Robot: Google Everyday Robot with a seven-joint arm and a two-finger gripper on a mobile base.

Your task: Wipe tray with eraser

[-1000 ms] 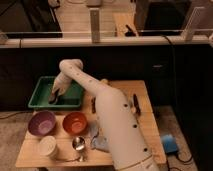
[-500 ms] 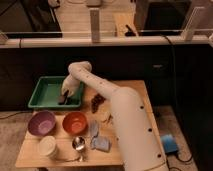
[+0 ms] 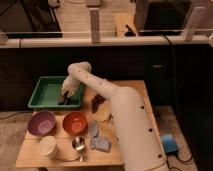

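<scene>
A green tray point(image 3: 44, 93) sits at the back left of the wooden table. My white arm reaches from the lower right across the table into the tray. My gripper point(image 3: 63, 96) is down inside the tray near its right front corner, a little above the tray floor. A dark object, apparently the eraser point(image 3: 61, 100), shows at its tip.
A purple bowl point(image 3: 41, 122), an orange bowl point(image 3: 75, 122), a white cup point(image 3: 48, 147) and a metal cup point(image 3: 79, 144) stand in front of the tray. A dark lump point(image 3: 97, 101) and a grey cloth point(image 3: 100, 142) lie to the right. A rail runs behind the table.
The gripper has slid to the right inside the tray, from the left middle toward the right front corner, with the arm swinging along.
</scene>
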